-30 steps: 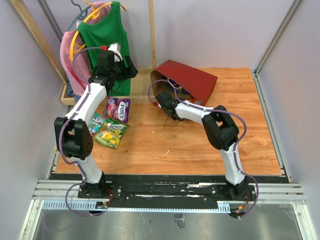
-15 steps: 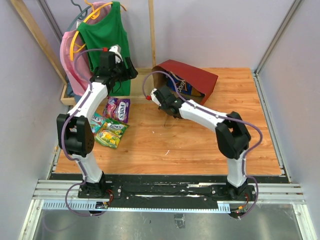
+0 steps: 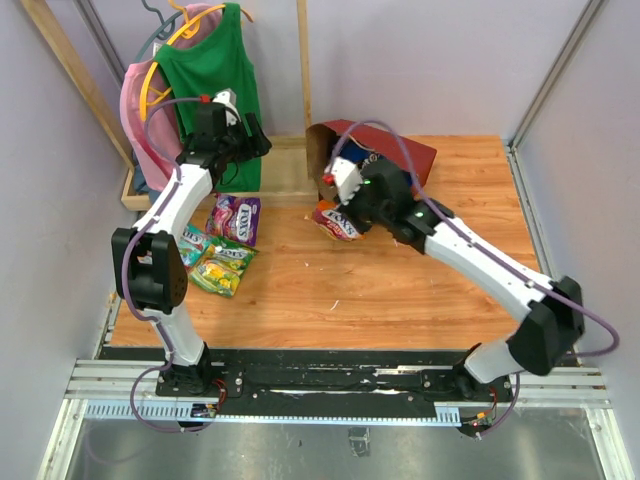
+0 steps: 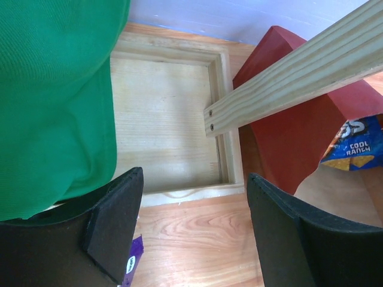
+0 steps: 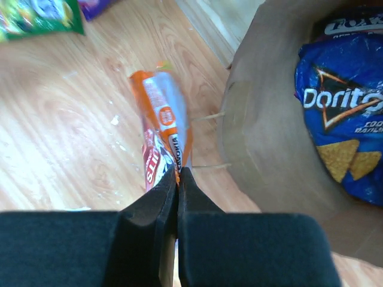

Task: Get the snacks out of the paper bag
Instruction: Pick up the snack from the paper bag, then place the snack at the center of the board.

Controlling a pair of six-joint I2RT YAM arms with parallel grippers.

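Top view: the red paper bag (image 3: 395, 152) lies on its side at the far edge of the counter (image 3: 400, 300), its mouth facing left. An orange packet (image 3: 337, 222) sits just outside that mouth, under my right jaws. A purple candy bag (image 3: 237, 217) and a green-yellow packet (image 3: 222, 268) lie on the counter, well to the left. My left jaws hover by a green garment (image 3: 215, 70).

Left wrist view: a wooden slat (image 4: 287, 78) crosses close ahead, so a careless reach toward the bag could strike it. My left jaws stand wide apart and hold nothing, above a wooden tray (image 4: 161, 119). A blue Doritos bag (image 4: 354, 143) peeks from the paper bag.

Right wrist view: my grip is only a thin pinch on glossy film, so I judge the packet could slip free. The pale cord handles (image 5: 209, 116) run right beside it and could snag. My right jaws are pressed together on the orange packet's end. The Doritos bag lies inside the bag's brown mouth.
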